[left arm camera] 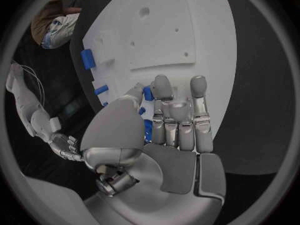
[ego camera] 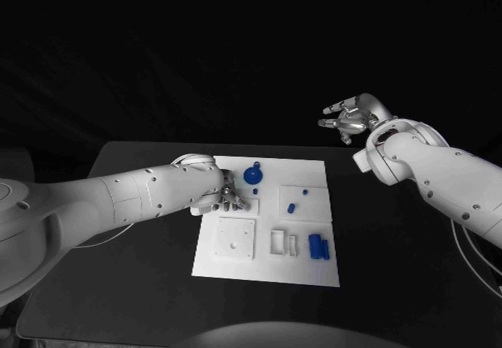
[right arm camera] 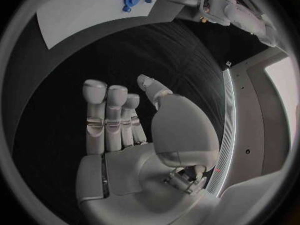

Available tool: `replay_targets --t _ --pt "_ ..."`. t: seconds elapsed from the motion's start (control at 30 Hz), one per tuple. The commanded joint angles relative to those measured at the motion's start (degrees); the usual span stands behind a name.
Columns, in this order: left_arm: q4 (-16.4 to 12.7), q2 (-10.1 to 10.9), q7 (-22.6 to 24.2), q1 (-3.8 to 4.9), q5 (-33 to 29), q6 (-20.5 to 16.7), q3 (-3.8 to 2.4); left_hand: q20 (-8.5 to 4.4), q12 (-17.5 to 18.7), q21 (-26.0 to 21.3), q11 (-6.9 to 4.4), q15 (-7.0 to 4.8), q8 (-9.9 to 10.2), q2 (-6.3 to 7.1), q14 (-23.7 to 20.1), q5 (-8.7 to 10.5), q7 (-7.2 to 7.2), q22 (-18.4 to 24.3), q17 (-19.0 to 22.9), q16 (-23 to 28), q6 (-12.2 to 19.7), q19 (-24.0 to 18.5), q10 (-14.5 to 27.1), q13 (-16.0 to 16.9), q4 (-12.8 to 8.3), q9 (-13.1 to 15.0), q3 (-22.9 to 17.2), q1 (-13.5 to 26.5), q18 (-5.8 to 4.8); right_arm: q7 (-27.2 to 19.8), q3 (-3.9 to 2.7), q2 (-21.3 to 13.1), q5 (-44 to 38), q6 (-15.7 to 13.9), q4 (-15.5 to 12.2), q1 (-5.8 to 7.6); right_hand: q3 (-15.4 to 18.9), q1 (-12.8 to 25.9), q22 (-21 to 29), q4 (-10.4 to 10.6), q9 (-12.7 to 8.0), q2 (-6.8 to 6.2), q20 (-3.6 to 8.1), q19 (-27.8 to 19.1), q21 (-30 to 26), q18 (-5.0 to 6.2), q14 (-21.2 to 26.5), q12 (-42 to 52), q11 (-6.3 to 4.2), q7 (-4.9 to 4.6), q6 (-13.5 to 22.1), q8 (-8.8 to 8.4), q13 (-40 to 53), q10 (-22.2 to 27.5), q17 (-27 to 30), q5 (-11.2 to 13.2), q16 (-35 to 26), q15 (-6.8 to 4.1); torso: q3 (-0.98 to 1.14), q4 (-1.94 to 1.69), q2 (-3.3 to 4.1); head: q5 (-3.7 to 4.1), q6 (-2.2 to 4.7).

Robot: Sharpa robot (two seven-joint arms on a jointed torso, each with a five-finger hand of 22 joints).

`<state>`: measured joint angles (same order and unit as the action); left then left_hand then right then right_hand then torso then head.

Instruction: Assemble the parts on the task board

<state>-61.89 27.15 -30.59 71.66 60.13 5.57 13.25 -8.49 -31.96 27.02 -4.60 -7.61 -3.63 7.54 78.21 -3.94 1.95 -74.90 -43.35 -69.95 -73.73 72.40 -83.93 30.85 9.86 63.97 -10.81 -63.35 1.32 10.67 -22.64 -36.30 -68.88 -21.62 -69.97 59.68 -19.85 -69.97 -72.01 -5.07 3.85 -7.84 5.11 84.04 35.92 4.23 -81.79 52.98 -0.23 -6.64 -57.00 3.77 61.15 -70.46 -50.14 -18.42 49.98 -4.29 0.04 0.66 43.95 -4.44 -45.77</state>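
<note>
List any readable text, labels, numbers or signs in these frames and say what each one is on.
None can be read.
Task board: plain white, no print visible.
Blue parts: no marks visible.
Left hand and right hand: no lettering or logo visible.
Table: bare black, no sign or label.

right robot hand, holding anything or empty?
Empty and open. The right robot hand shows a bare palm with fingers extended and apart in its wrist view, and the head view has it raised off to the side of the task board.
</note>
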Motion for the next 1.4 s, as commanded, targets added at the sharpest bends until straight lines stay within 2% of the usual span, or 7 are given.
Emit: replay_targets --t 0.03,0.17,0.4,0.77,1.0,1.23,1.4 --pt "-0.1 0.5 -0.7 -0.32 1.6 -0.4 0.2 -0.12 -0.3 -0.1 -0.05 -0.16 -0.3 2.72 0.1 1.19 0.06 -1.1 -0.2 -0.2 -0.5 0.4 -2.8 0.0 2.6 0.4 0.7 1.4 -0.68 -0.4 -0.02 -0.1 -0.2 0.2 -0.1 -0.06 0.1 0.6 0.1 -0.2 0.0 0.14 0.38 2.9 -0.2 0.94 -0.2 -0.2 0.08 0.02 -0.3 -0.19 0.0 0.5 0.0 -0.3 -0.2 0.01 -0.01 -0.02 0.03 0.04 0.08" --pt "-0.5 1.0 -0.5 -0.32 1.6 -0.5 0.12 -0.35 -0.1 -0.1 -0.03 -0.25 -0.2 2.84 -0.1 1.17 0.01 -1.1 0.0 0.1 -0.3 0.3 -2.8 -0.6 6.5 0.9 8.4 0.6 -0.96 -0.4 -0.02 -0.2 -0.2 0.1 -0.1 -0.09 0.1 0.6 0.1 -0.2 0.0 0.14 0.38 2.9 -0.2 0.94 -0.2 -0.2 0.08 0.02 -0.3 -0.19 0.0 0.5 0.0 -0.3 -0.2 0.01 0.0 -0.06 -0.02 0.09 0.11" --pt "-1.6 1.8 0.0 -0.22 0.8 -0.7 -0.38 -0.39 0.2 -0.2 0.06 -0.22 -0.1 4.14 -0.4 1.13 -0.09 -1.1 0.5 0.6 0.1 0.1 -2.8 -1.0 7.0 0.4 14.3 3.6 -1.09 -0.4 -0.02 -0.3 -0.3 0.0 -0.1 -0.13 0.1 0.5 0.1 -0.3 0.0 0.08 0.38 2.9 -0.3 0.94 -0.2 -0.3 0.07 0.01 -0.3 -0.19 -0.2 0.6 0.0 -0.4 -0.3 0.0 0.02 -0.08 -0.05 0.05 0.3" --pt "-3.4 3.4 -0.4 0.2 0.2 -0.4 -3.75 -0.47 0.3 -0.4 0.09 -0.25 -0.1 3.67 -0.6 1.12 -0.16 -1.0 0.8 0.9 0.4 0.1 -2.8 -1.3 7.0 0.0 14.7 3.9 -1.19 -0.4 -0.02 -0.5 -0.3 0.0 0.0 -0.2 0.1 0.5 0.1 -0.3 0.0 0.09 0.38 2.9 -0.3 0.94 -0.2 -0.3 0.07 0.01 -0.3 -0.19 -0.2 0.6 0.0 -0.5 -0.3 0.0 0.04 -0.09 -0.05 -0.18 0.67" --pt "-4.3 5.2 -0.6 2.27 -0.2 1.7 -6.41 0.0 1.5 -1.0 0.55 0.2 0.0 -0.36 -1.8 0.83 -0.73 -0.9 2.7 2.1 2.0 -0.5 -2.5 -1.5 6.2 -0.8 12.2 1.4 -1.11 -0.4 -0.02 -0.6 -0.2 0.0 0.1 -0.23 0.2 0.7 0.2 -0.2 0.0 0.1 0.38 2.9 -0.3 0.94 -0.2 -0.4 0.08 0.01 -0.2 -0.19 -0.2 0.6 0.0 -0.7 -0.3 0.01 0.05 -0.09 -0.12 -0.64 1.42" --pt "-0.2 4.8 0.3 4.98 -2.5 3.4 -6.93 0.76 5.5 -3.2 1.17 0.83 -0.1 -7.54 -3.4 -8.39 -1.73 -0.7 5.7 3.8 4.9 -0.8 -2.4 -0.6 -1.9 -9.8 15.6 -1.5 -0.75 -0.4 -0.02 -0.5 0.0 0.0 0.3 -0.24 0.2 0.8 0.2 -0.2 0.0 0.09 0.38 2.9 -0.2 0.93 -0.3 -0.3 0.07 0.01 -0.2 -0.19 -0.2 0.5 0.0 -0.9 -0.3 -0.01 0.05 0.16 0.04 -0.91 2.26" --pt "4.8 2.9 1.7 5.83 -3.4 3.8 -7.05 0.78 6.3 -4.5 1.07 0.87 -0.2 -10.07 -3.6 -8.91 -1.73 -1.0 6.4 3.3 4.8 -0.4 -2.4 0.6 -4.9 -12.4 18.9 -1.7 -0.85 -0.4 -0.02 -0.4 0.0 0.0 0.3 -0.24 0.2 0.9 0.2 -0.2 0.0 0.08 0.39 2.9 -0.3 0.92 -0.3 -0.3 0.07 0.01 -0.2 -0.18 -0.2 0.5 0.0 -1.2 -0.3 -0.01 0.01 0.46 0.29 -1.09 2.88"
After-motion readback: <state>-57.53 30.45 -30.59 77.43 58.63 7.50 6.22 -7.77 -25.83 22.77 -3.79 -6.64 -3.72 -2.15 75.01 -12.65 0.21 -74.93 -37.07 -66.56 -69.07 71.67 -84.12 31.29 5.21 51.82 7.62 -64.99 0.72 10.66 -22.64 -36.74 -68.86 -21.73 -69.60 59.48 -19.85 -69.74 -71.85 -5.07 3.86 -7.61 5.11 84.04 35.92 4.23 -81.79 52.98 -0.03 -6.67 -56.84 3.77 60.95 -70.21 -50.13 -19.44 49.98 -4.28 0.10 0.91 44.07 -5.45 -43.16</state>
